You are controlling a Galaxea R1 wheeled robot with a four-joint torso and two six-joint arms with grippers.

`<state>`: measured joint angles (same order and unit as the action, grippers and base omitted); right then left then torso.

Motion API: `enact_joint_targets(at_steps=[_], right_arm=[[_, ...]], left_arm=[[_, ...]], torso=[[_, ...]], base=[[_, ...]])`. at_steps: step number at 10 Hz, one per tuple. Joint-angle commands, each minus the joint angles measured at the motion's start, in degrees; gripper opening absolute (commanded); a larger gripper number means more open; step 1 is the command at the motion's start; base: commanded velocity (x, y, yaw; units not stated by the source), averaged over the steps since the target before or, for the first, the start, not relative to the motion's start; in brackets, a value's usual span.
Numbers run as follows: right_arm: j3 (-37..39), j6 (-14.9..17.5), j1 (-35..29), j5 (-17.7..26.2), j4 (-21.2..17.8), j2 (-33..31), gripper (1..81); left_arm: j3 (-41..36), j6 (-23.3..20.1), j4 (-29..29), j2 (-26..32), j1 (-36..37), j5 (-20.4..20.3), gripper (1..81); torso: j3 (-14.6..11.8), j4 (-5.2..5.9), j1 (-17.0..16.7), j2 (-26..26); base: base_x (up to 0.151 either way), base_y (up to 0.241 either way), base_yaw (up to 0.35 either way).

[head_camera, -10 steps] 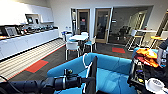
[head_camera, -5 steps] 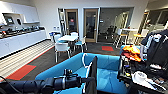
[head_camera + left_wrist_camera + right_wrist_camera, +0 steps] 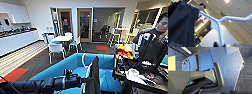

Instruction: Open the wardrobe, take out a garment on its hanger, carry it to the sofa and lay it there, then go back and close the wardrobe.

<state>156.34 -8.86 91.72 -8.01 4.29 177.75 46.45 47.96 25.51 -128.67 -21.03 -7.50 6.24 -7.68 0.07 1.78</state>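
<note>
The left arm's jaws [image 3: 86, 80] grip the thin white hanger [image 3: 84, 60], dangling the black soft-fabric top [image 3: 95, 75] clear above the bright blue upholstered sofa [image 3: 105, 72]; right jaws: cannot tell.

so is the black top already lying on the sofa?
No, the garment hangs on its hanger off the left arm, above the sofa.

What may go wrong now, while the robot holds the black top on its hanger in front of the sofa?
The garment hangs low near the sofa back and may snag there. It sits on one side of the hanger, so it might slide off. A person stands close on the right.
</note>
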Motion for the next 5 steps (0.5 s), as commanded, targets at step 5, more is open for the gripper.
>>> enact_joint_targets(at_steps=[5], right_arm=[[-0.53,0.34,-1.75,3.09,0.54,0.79,81.1]], left_arm=[[-1.97,-1.2,1.99,0.6,6.83,-2.87,1.0]], torso=[[0.0,0.0,0.0,0.0]], base=[[0.0,0.0,0.0]])
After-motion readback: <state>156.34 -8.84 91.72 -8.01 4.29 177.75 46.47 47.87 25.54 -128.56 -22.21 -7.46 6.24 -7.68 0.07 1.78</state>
